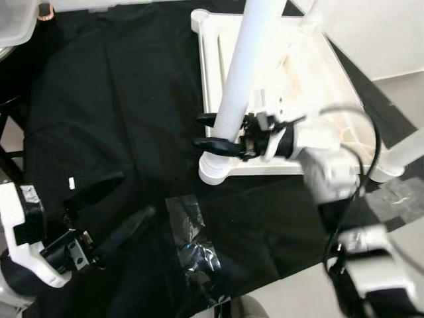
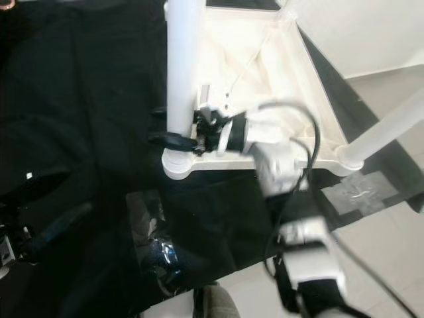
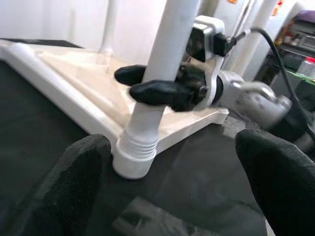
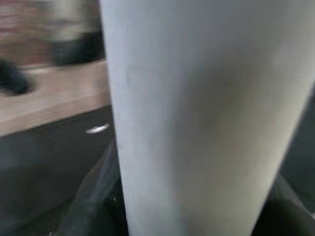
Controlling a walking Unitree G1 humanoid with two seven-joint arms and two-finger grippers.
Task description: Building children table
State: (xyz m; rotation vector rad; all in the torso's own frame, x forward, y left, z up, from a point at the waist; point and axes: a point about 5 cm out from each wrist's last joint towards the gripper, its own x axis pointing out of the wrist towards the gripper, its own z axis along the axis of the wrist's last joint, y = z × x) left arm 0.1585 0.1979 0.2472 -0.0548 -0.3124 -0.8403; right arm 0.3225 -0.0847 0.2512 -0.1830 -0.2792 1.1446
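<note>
Nearest us, at lower left, our left gripper (image 1: 116, 205) hangs over the black cloth (image 1: 99, 99) with its two fingers spread wide apart and nothing between them. Just right of it a patch of clear, shiny plastic film (image 1: 192, 238) lies on the cloth. At lower right the pale floor (image 1: 291, 291) shows past the cloth's edge, with a strip of grey tape (image 2: 354, 192) on it. Further out, near centre, our right gripper (image 1: 215, 132) is clamped around a white table leg (image 1: 242, 66), one finger on each side, low down just above the leg's ribbed collar. That leg stands tilted in the near-left corner socket (image 1: 215, 169) of the upturned white tabletop (image 1: 331, 86), which lies flat on the cloth, underside up. A second white leg (image 2: 384, 129) rises from the near-right corner. At far left we see the corner of a white bin (image 1: 16, 23).
</note>
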